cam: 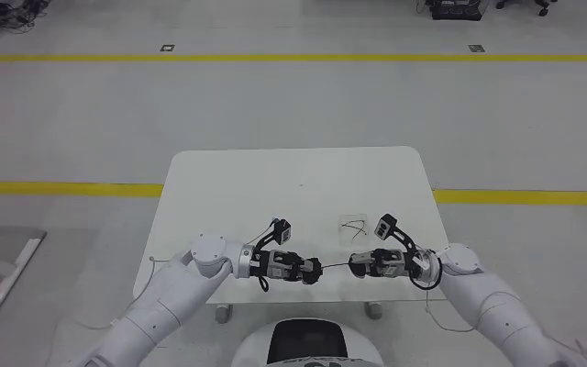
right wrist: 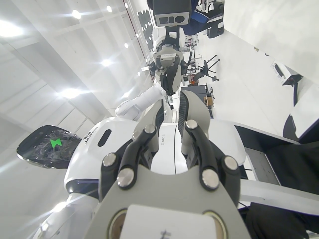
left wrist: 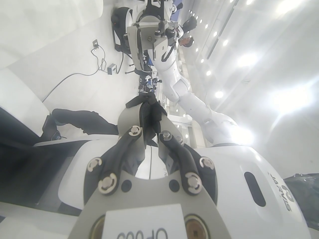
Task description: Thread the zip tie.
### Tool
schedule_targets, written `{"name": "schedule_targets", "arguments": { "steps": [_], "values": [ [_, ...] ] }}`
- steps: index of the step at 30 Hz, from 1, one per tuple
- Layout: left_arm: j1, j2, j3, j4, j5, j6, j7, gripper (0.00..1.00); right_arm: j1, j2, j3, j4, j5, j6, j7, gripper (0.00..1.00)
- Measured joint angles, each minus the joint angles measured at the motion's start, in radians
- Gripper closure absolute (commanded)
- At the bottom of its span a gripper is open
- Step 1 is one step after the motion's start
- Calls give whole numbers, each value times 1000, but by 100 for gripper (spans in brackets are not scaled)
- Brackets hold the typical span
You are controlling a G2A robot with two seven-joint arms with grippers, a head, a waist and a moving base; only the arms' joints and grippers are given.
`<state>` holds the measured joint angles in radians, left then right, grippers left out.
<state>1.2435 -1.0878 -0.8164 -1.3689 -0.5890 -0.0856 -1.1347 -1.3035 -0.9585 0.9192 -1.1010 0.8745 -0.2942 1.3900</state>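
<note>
White table [cam: 275,179] on yellow-striped grey floor [cam: 92,110] bears perhaps a zip tie [cam: 354,225].

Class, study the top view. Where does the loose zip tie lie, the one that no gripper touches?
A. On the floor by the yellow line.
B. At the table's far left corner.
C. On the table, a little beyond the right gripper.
C: the loose zip tie lies bent on the table, just past the right gripper and clear of it.
</note>
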Motion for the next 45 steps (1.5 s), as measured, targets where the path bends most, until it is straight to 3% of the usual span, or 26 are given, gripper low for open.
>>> {"name": "schedule_targets", "arguments": {
  "steps": [15, 24, 30, 31, 32, 33, 36, 45],
  "values": [
    [-10, 4, 16, 4, -6, -2, 8, 100, 13, 4, -29, 6, 17, -11, 0, 87],
    [-16, 6, 26, 6, -12, -3, 11, 100, 20, 6, -40, 13, 29, -11, 0, 100],
    [-20, 7, 33, 8, -12, -2, 21, 100, 25, 5, -44, 20, 32, -11, 0, 100],
    [-20, 7, 34, 9, -12, 0, 25, 80, 26, 5, -45, 22, 33, -11, 0, 100],
    [-21, 7, 36, 9, -11, 3, 30, 8, 26, 5, -45, 24, 33, -11, 0, 100],
    [-21, 7, 37, 10, -10, 7, 35, 0, 27, 5, -45, 26, 34, -12, 0, 100],
    [-23, 7, 36, 14, -14, 28, 64, 0, 27, 5, -41, 33, 39, -17, 0, 100],
    [-23, 7, 36, 14, -14, 28, 65, 0, 20, 9, -26, 41, 64, -28, 0, 100]
  ]
}}
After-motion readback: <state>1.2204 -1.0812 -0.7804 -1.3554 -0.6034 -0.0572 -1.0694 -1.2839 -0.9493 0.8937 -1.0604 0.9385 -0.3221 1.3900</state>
